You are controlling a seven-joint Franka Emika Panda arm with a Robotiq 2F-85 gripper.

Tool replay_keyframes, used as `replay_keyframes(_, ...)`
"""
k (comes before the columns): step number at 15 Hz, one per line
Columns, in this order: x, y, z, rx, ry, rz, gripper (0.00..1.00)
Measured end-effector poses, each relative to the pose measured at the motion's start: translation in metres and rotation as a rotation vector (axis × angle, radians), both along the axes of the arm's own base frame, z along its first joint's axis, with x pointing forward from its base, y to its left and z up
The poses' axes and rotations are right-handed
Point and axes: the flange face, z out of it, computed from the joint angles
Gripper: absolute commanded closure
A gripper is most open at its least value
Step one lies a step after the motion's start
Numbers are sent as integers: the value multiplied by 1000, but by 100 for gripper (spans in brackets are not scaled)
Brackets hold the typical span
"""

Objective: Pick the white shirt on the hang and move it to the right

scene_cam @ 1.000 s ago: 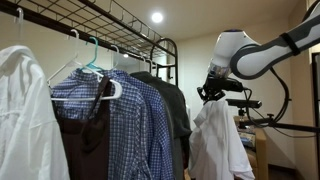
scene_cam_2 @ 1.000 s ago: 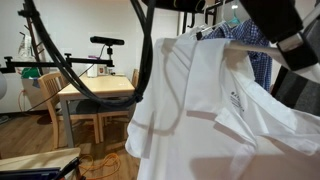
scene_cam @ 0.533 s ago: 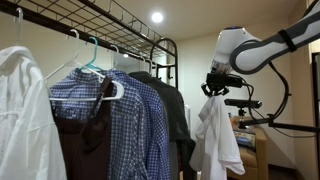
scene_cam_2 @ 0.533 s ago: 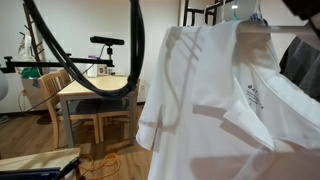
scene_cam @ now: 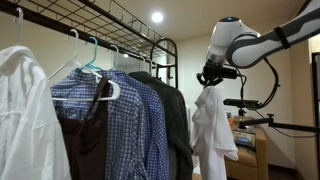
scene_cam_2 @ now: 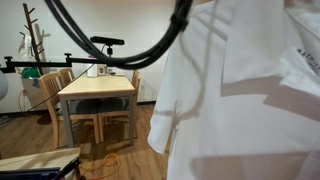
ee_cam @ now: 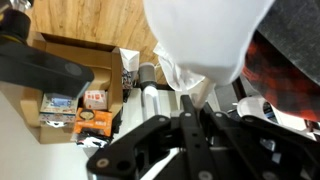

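Crumpled soft white shirt (scene_cam: pixel 212 125) hangs in limp folds from the gripper (scene_cam: pixel 210 80), which grips its hanger.

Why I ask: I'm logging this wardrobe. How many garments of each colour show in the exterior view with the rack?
White: 2, rack shirt and carried shirt.
Blue: 2, it seems, nearer checked shirt and farther checked shirt.
Dark: 2, brown garment and blackish garment.
Total: 6
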Motion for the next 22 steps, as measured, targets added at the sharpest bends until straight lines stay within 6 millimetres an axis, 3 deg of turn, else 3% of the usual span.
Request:
replay_keyframes(5, 35, 33, 26, -88, -20, 218, 91)
replay_keyframes(13, 43, 44, 19, -72, -12, 255, 91)
replay_keyframes(22, 54, 121, 16, -81, 22, 500, 91)
